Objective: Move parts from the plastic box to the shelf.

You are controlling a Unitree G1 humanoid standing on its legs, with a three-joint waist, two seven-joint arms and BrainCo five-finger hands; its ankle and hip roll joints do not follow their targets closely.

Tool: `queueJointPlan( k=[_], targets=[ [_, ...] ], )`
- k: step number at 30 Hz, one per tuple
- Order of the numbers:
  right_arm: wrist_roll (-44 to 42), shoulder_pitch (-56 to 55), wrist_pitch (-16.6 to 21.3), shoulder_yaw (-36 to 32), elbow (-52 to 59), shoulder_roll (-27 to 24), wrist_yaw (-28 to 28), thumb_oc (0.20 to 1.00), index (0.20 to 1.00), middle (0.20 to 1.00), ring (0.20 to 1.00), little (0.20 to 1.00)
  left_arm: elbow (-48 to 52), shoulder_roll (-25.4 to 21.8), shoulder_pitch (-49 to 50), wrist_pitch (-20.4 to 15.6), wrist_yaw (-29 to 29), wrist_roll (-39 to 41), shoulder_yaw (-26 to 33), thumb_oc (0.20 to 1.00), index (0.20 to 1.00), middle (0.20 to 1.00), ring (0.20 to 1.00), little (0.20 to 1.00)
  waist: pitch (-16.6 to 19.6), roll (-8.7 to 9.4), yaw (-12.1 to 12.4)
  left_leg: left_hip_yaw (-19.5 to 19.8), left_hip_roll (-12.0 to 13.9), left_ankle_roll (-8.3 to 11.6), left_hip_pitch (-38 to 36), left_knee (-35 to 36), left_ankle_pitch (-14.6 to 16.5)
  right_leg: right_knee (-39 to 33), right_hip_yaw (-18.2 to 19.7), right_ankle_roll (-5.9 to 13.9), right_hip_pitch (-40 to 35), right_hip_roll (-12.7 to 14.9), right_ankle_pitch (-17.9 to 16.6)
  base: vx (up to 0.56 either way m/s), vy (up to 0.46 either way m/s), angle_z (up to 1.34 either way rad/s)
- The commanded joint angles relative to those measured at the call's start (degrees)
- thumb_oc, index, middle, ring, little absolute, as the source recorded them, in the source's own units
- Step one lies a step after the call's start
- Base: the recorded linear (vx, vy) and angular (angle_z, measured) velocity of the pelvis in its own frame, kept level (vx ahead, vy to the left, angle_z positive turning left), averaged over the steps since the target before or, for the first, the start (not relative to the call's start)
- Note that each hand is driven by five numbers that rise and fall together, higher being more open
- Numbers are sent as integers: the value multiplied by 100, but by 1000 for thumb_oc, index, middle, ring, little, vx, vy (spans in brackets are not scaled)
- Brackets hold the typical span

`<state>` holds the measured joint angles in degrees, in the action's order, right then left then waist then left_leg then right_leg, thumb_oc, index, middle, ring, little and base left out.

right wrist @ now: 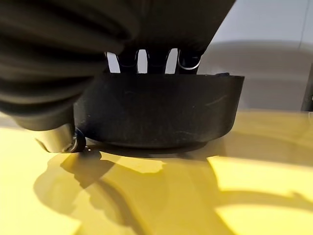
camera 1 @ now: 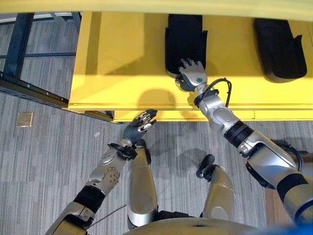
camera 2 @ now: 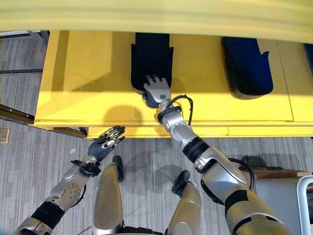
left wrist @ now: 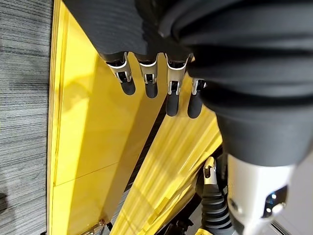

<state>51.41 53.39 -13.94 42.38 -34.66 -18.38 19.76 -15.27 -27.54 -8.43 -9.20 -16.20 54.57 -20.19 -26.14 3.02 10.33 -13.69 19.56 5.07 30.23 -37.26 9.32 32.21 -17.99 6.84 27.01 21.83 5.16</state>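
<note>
While the right hand [camera 2: 157, 91] sat on the near end of a black part [camera 2: 151, 61] lying flat on the yellow shelf [camera 2: 78, 83], its fingers reached over the part's rim — whether they gripped it I couldn't tell. A second dark part [camera 2: 247, 66] lay on the same shelf, well apart to the right. Left hand [camera 1: 139, 126] hung below the shelf's front edge (fingers relaxed, holding nothing).
</note>
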Motion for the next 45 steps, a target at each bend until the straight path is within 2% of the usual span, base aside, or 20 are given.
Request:
queueJointPlan(
  k=[1,22,30,40,41,42,43,44,45],
  targets=[
    [-65,-921,-61,85,-546,-469,-879,200,200,200,200,200,793,85,23,-209,-147,28,79,1000,1000,1000,1000,1000,-366,-309,175,-274,-358,-440,-227,298,167,1052,-294,4,111,-176,729,0,0,0],
    [352,-1038,157,230,-648,-457,-776,200,200,200,200,200,529,128,-59,-330,-273,50,57,1000,1000,1000,1000,1000,-366,-312,140,-299,-347,-410,-302,391,96,1012,-293,0,53,-185,724,0,0,0],
    [317,-1102,274,237,-566,-497,-810,200,200,200,200,200,545,106,-47,-251,-328,46,79,1000,1000,1000,1000,1000,-366,-284,141,-308,-335,-400,-339,422,85,998,-309,8,6,-189,735,0,0,0],
    [606,-1138,230,262,-455,-475,-803,200,200,200,200,200,502,138,-80,-306,-291,-17,57,1000,1000,1000,1000,1000,-366,-261,104,-315,-317,-397,-355,413,87,983,-279,2,-3,-223,734,-6,-1,0],
    [634,-1106,234,263,-470,-488,-782,200,200,200,200,200,498,139,-100,-308,-291,-19,61,1000,1000,1000,1000,1000,-366,-264,107,-369,-295,-453,-299,472,-50,921,-335,-78,49,-237,631,-63,-15,-1],
    [645,-1098,229,262,-477,-495,-773,200,200,200,200,200,485,139,-102,-307,-294,-25,62,1000,1000,1000,1000,1000,-366,-266,106,-368,-294,-453,-298,470,-49,918,-335,-79,46,-240,631,0,0,0],
    [689,-1111,253,260,-478,-509,-769,200,200,200,200,200,481,133,-81,-296,-306,-13,66,1000,1000,1000,1000,1000,-366,-268,102,-315,-315,-391,-358,414,83,976,-277,-1,-9,-228,735,0,0,0],
    [761,-1094,275,265,-476,-532,-794,200,200,200,200,200,480,123,-85,-297,-321,-11,82,1000,1000,1000,1000,1000,-366,-276,104,-368,-297,-447,-305,480,-56,914,-329,-79,45,-247,631,62,4,-1],
    [765,-1109,281,269,-478,-534,-791,200,200,200,200,200,473,123,-73,-294,-323,-12,77,1000,1000,1000,1000,1000,-366,-273,102,-315,-319,-390,-365,434,67,962,-277,-3,-10,-239,724,0,0,0]
  ],
)
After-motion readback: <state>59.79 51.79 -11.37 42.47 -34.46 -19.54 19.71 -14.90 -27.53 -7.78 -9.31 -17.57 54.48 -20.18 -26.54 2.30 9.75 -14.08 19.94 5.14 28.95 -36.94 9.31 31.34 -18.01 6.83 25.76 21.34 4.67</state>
